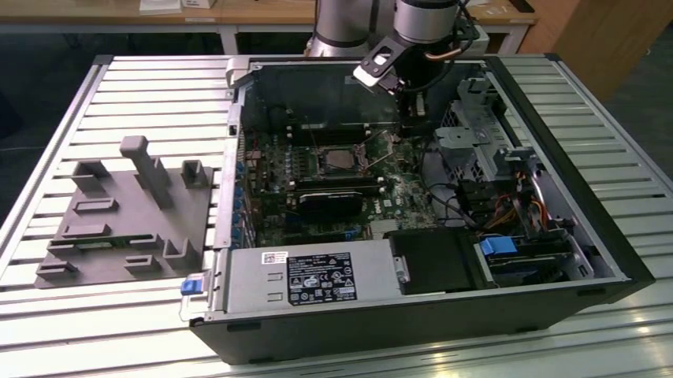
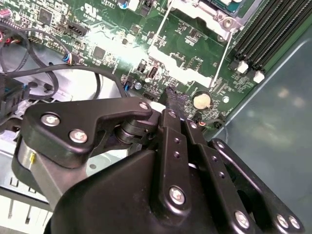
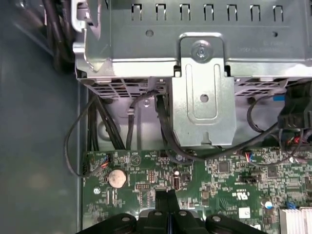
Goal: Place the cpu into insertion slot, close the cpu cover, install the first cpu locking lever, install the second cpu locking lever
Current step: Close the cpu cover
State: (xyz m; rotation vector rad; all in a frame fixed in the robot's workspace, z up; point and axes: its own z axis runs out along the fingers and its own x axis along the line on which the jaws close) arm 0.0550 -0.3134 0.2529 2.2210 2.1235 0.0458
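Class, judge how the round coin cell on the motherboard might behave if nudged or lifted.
The coin cell looks small and thin, so it is probably light. Its smooth metal face may slip when gripped. Being a round disc, it could roll if dropped on edge.

Silver metal bracket mid-frame. Black cables run past it onto green motherboard carrying coin cell. Gripper fingertips pressed together above the board.
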